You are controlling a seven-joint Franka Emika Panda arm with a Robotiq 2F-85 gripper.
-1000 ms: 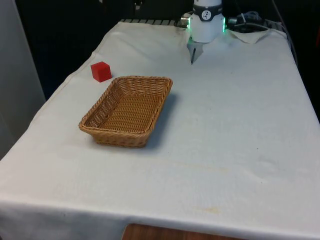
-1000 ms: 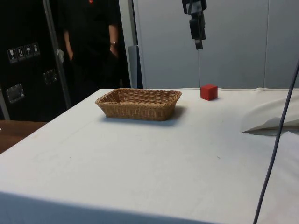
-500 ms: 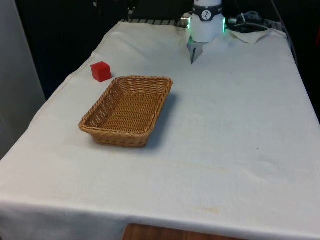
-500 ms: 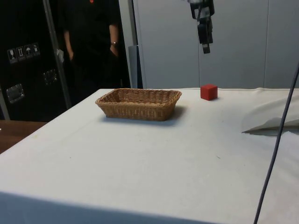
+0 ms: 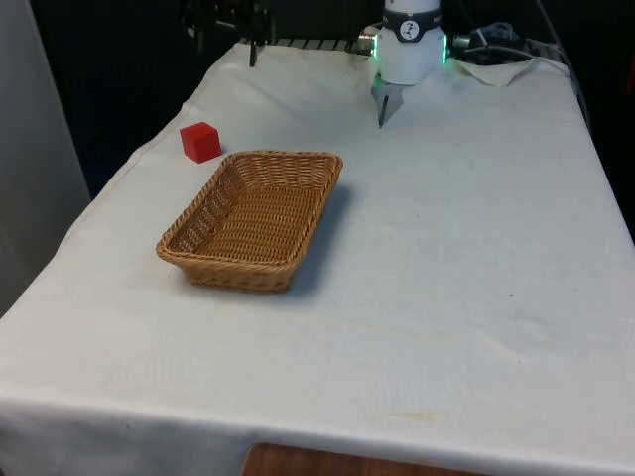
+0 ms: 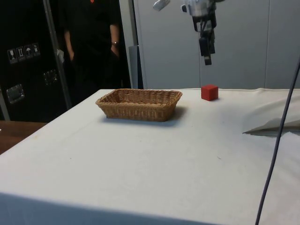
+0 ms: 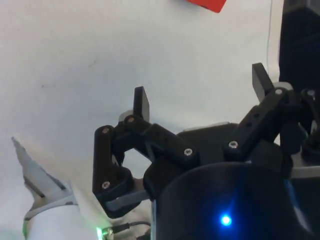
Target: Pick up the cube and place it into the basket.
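Note:
A red cube (image 5: 200,142) rests on the white cloth at the front view's left, just beyond the far corner of the woven wicker basket (image 5: 252,217). From the side, the cube (image 6: 209,92) sits to the right of the basket (image 6: 139,103). My gripper (image 6: 206,59) hangs well above the cube, nearly over it. In the front view the gripper (image 5: 228,45) is a dark shape over the table's far left corner. The wrist view has the gripper (image 7: 200,95) open, its two fingers (image 7: 141,102) spread with nothing between them, and an edge of the cube (image 7: 207,4) beyond them.
The robot's white base (image 5: 410,45) stands at the far end of the table. A crumpled cloth (image 6: 274,119) and a hanging cable (image 6: 277,140) lie at the side view's right. A person (image 6: 91,42) in dark clothes stands behind the table.
The gripper has moved a little sideways and come lower. It has entered the front view at the far left. Cube and basket have not moved.

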